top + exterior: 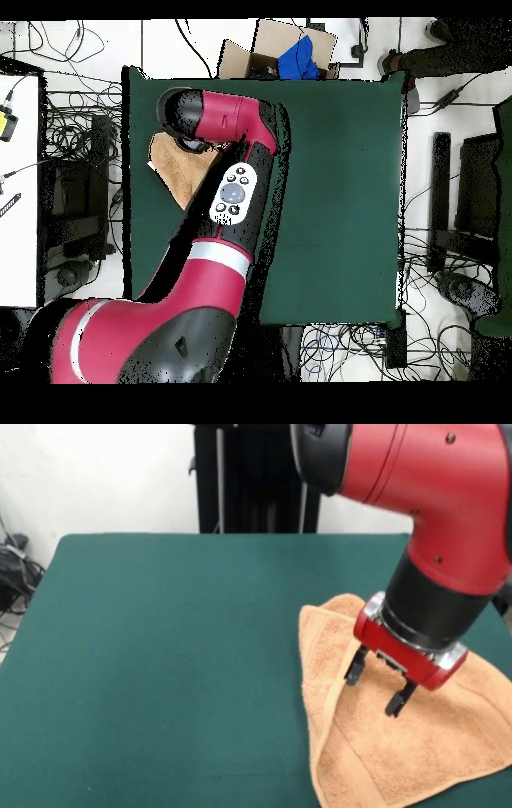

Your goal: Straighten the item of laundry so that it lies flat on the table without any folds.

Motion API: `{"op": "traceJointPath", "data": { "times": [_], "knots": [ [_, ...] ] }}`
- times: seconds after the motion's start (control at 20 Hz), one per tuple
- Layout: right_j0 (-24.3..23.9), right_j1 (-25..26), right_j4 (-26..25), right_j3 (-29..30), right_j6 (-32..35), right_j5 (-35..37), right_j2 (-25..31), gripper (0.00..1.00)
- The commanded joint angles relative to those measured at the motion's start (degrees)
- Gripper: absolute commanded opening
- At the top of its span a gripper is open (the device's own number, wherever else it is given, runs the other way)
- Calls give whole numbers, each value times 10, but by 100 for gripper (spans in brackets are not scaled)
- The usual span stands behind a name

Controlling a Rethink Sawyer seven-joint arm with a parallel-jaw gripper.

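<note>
End effector (378, 686) open, empty, above towel (400, 744)

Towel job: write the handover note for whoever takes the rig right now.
Gripper: open, fingers pointing down over the towel, holding nothing; whether the tips touch the cloth cannot be told.
Towel: at the table edge, on the right in the front view and under the arm in the overhead view. It lies folded over itself into a rough triangle, with a doubled edge along its left side.
Done: nothing visibly straightened.
Left: grasp the folded layer, open it out and flatten the towel.
</note>
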Motion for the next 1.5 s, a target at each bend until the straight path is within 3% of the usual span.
{"op": "traceJointPath", "data": {
  "times": [0.05, 0.35, 0.8, 1.5],
  "knots": [
    [-3, 17, 9, 78, 121, -72, 54, 100],
    [3, 11, 33, 131, 129, -144, 83, 100],
    [-24, -11, 69, 201, 83, -217, 160, 100],
    [-30, -43, 86, 268, 84, -259, 227, 100]
  ]
}}
